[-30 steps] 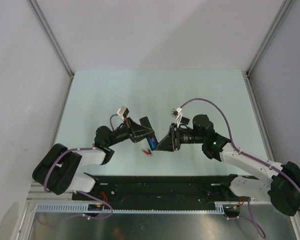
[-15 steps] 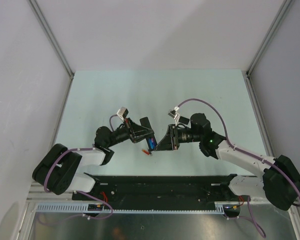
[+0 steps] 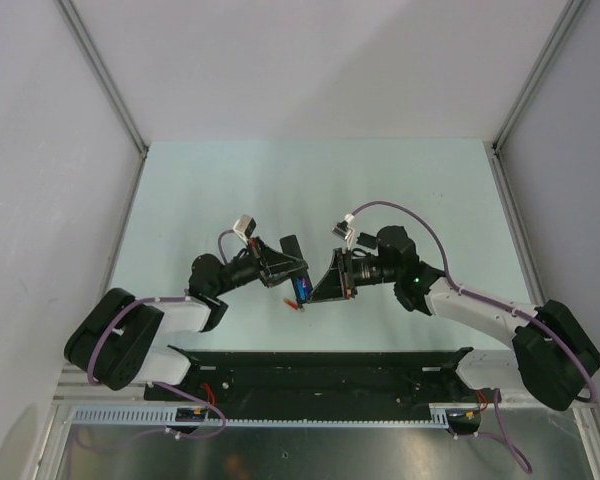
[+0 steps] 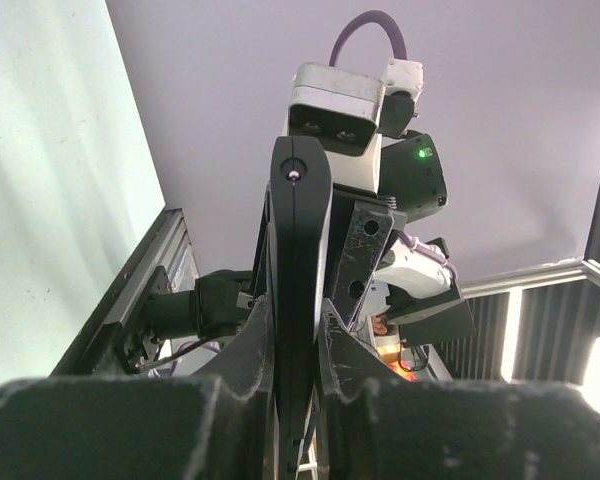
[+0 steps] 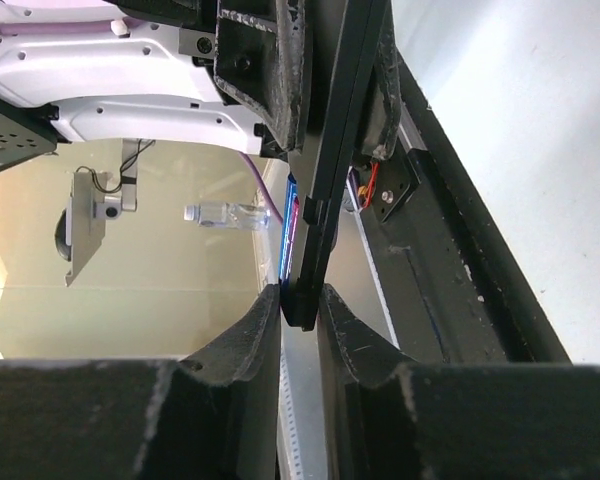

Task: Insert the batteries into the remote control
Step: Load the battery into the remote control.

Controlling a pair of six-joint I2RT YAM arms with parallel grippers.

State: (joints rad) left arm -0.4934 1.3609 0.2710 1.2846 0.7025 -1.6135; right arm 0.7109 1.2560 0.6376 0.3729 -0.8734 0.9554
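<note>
Two claws meet near the middle of the worktop (image 3: 380, 180) in the top view. The left claw (image 3: 296, 274) reaches in from 9 o'clock and the right claw (image 3: 314, 290) from 3 o'clock. A blue battery (image 3: 302, 288) shows between their tips. A red-orange battery (image 3: 295, 305) appears to lie on the worktop just beside it, at 7 o'clock.

In the left wrist view, the left claw (image 4: 298, 350) is clamped on the remote (image 4: 298, 240), which is seen edge-on and runs toward 12 o'clock.

In the right wrist view, the right claw (image 5: 300, 308) pinches the remote's (image 5: 332, 150) near end between both fingers (image 5: 248, 340). The blue battery (image 5: 288, 228) sits along the remote's 9 o'clock side.
</note>
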